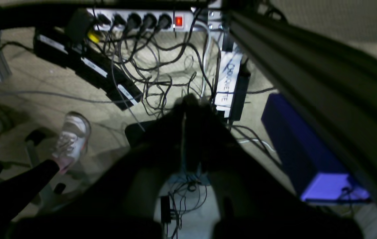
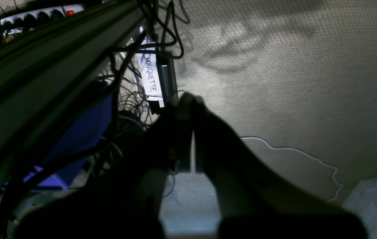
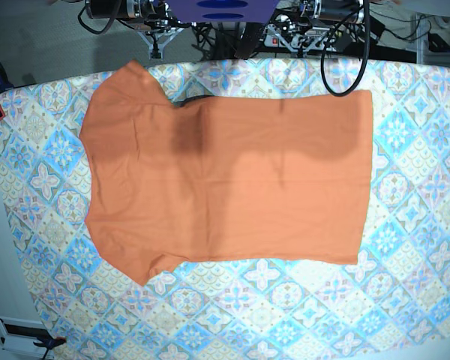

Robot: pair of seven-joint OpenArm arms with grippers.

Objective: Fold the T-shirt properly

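Note:
The orange T-shirt [image 3: 225,172] lies spread flat on the tile-patterned tablecloth [image 3: 405,285] in the base view, its neck and sleeves to the left and its hem to the right. No gripper is over the shirt there. Both wrist views look down at the floor beside the table, not at the shirt. My left gripper [image 1: 185,103] hangs shut with nothing between its dark fingers. My right gripper [image 2: 191,99] is also shut and empty, its fingertips pressed together.
The arm bases and cables sit along the table's far edge [image 3: 232,15]. Below are a power strip [image 1: 135,20], tangled cables [image 1: 161,73], a blue box [image 1: 301,146], a metal frame beam [image 1: 308,66] and a person's white shoe [image 1: 72,136].

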